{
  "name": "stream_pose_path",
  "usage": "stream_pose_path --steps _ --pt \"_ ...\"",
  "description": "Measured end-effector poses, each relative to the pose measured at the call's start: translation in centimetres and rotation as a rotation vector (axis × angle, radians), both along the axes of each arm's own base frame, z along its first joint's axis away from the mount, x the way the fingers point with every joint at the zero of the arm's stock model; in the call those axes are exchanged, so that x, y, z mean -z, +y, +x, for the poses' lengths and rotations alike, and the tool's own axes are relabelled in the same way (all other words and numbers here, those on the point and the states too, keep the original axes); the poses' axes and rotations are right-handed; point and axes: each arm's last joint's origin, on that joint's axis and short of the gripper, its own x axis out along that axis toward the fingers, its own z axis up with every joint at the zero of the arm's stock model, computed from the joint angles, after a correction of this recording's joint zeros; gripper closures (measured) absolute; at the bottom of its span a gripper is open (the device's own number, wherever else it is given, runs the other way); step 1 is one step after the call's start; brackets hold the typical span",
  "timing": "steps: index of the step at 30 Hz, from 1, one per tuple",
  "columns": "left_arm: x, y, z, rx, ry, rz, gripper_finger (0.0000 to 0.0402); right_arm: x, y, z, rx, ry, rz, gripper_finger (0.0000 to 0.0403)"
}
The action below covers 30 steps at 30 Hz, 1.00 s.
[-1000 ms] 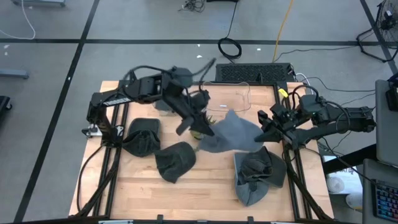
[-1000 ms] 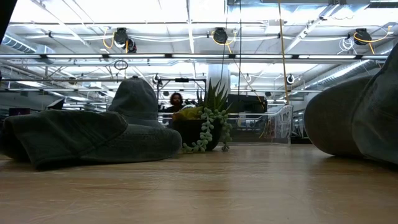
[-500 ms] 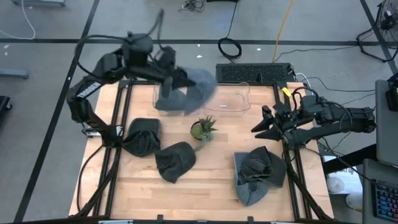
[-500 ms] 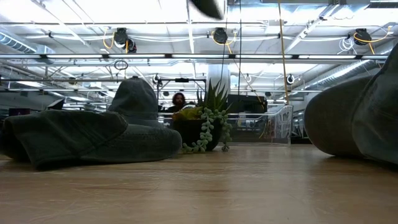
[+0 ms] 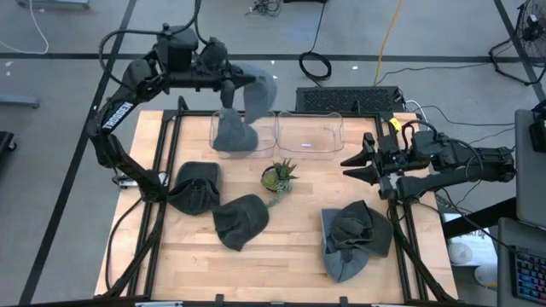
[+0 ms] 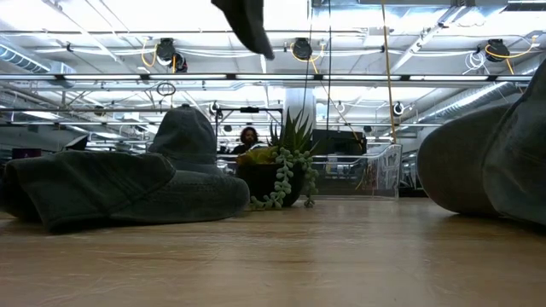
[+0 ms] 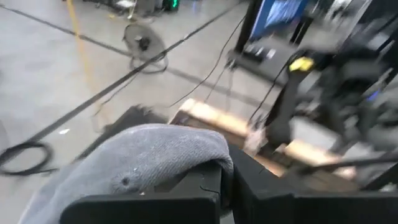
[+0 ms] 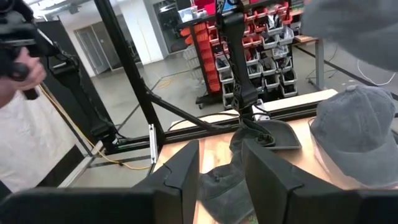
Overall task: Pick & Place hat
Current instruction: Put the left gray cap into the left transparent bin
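My left gripper (image 5: 235, 81) is raised over the table's far-left side and is shut on a grey hat (image 5: 258, 88), which hangs above the left clear bin (image 5: 215, 145). The low view shows the hat's bottom end (image 6: 246, 20) at the top of the picture. Another grey hat (image 5: 230, 132) lies inside that bin. Four more hats (image 5: 194, 186) (image 5: 241, 220) (image 5: 354, 239) lie on the table. My right gripper (image 5: 348, 168) is open, level near the table's right side, pointing left and touching nothing. My left gripper holds the grey hat by a fold of its cloth (image 7: 186, 163), pinched between the shut fingers, with the cloth draped over them. Which part of the hat this is I cannot tell. The hat is lifted clear and hangs slack below the fingers.
A small potted plant (image 5: 277, 176) stands mid-table. A second clear bin (image 5: 309, 136) sits right of the first one at the far edge. Black rails run along both sides of the table. A person's arm (image 8: 18, 68) shows beyond the table in the right wrist view.
My left gripper has risen from beside the plant and swung toward the far-left corner, carrying the grey hat up off the table. The hat, then spread out between the two grippers, now hangs over the left bin. My right gripper has shifted slightly toward the far edge.
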Motion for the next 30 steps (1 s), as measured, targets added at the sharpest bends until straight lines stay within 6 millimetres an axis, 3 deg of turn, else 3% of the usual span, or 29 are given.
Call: stream_pose_path --steps 8,17,30 --pt "2.8 2.7 -1.0 0.035 0.252 0.028 0.0396 0.0 0.0 0.1 0.0 0.003 -0.002 0.0297" --pt "6.7 4.9 1.5 0.175 0.418 -0.03 0.0396 0.4 0.1 0.9 0.0 0.031 -0.006 0.03" --pt "12.7 8.4 3.2 0.218 0.713 -0.155 0.0396 1.3 0.2 2.7 0.0 0.093 -0.011 0.0302"
